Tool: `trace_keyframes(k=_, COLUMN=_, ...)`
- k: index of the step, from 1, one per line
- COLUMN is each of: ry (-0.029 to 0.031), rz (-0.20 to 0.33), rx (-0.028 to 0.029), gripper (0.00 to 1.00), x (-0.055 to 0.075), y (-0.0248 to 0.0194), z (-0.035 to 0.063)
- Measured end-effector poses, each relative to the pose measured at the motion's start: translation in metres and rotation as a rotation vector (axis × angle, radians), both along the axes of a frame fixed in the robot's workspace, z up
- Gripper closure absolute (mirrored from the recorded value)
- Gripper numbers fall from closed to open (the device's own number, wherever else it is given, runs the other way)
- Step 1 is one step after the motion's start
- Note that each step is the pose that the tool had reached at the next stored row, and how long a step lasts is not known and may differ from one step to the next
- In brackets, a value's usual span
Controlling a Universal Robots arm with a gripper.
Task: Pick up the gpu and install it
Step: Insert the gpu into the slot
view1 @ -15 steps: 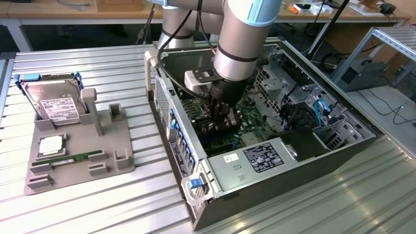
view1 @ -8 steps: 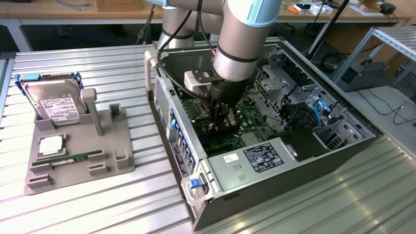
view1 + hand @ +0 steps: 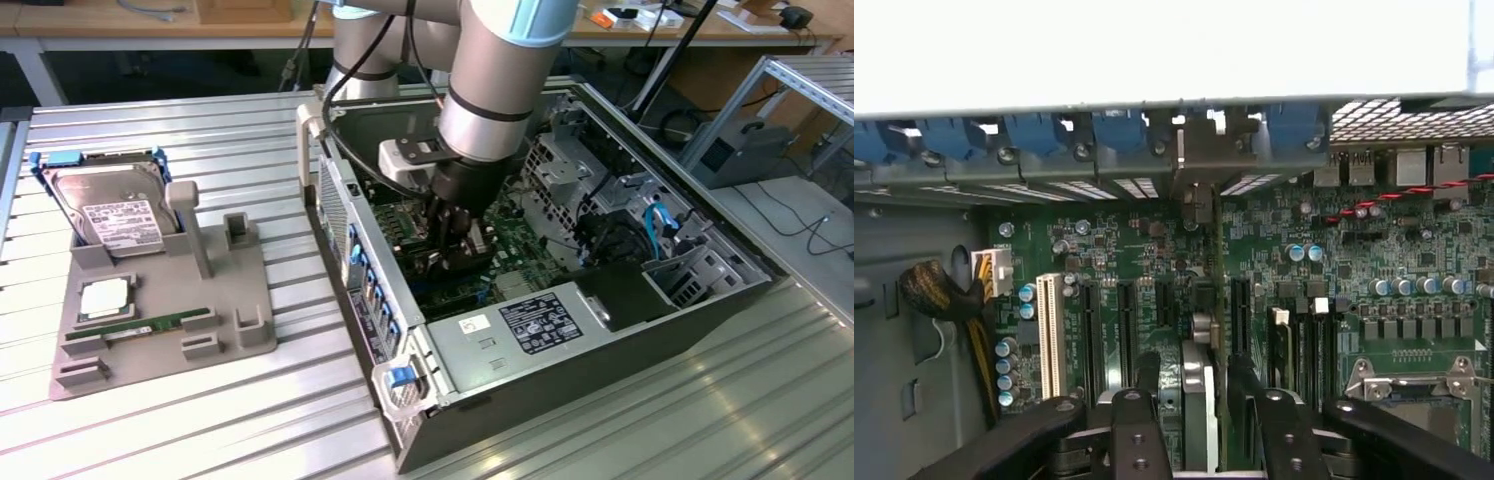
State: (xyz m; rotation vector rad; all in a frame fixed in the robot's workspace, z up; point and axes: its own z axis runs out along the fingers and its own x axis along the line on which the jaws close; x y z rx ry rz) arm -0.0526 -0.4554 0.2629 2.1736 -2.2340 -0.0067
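Note:
The gpu [image 3: 1199, 395] stands edge-on and upright in a motherboard slot inside the open computer case [image 3: 534, 335], its silver bracket [image 3: 1196, 165] against the case's rear wall. My gripper [image 3: 1197, 410] straddles the card's near end. Its black fingers [image 3: 1144, 400] stand on either side of the card with a small gap, so it is open and holds nothing. In the exterior view my gripper [image 3: 447, 255] reaches straight down into the case, over the green motherboard [image 3: 514, 265], and covers the card.
On the exterior view's left a grey fixture [image 3: 227, 320] holds a silver hard drive [image 3: 114, 215], a square chip [image 3: 104, 298] and a green memory stick [image 3: 147, 325]. Drive cages [image 3: 587, 180] and cables crowd the case. Blue latches [image 3: 1034, 135] line the rear wall beside the bracket.

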Motion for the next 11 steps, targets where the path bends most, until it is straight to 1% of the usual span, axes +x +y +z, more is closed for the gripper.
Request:
trace_keyframes(k=5, ry=-0.0015, rz=0.000, rx=0.0001, gripper=0.60, x=0.000, y=0.0008, z=0.0203)
trace_keyframes(k=6, ry=-0.0022, rz=0.000, rx=0.0000, gripper=0.60, x=0.000, y=0.0011, z=0.0253)
trace_keyframes(k=8, ry=-0.0039, rz=0.000, rx=0.0001, gripper=0.61, x=0.000, y=0.0023, z=0.0397)
trace_keyframes(k=9, ry=-0.0043, rz=0.000, rx=-0.0001, gripper=0.74, x=0.000, y=0.0025, z=0.0436)
trace_keyframes(k=10, ry=-0.0045, rz=0.000, rx=0.0000, gripper=0.74, x=0.000, y=0.0026, z=0.0457)
trace_keyframes(k=11, ry=-0.0047, rz=0.000, rx=0.0003, gripper=0.80, x=0.000, y=0.0027, z=0.0466)
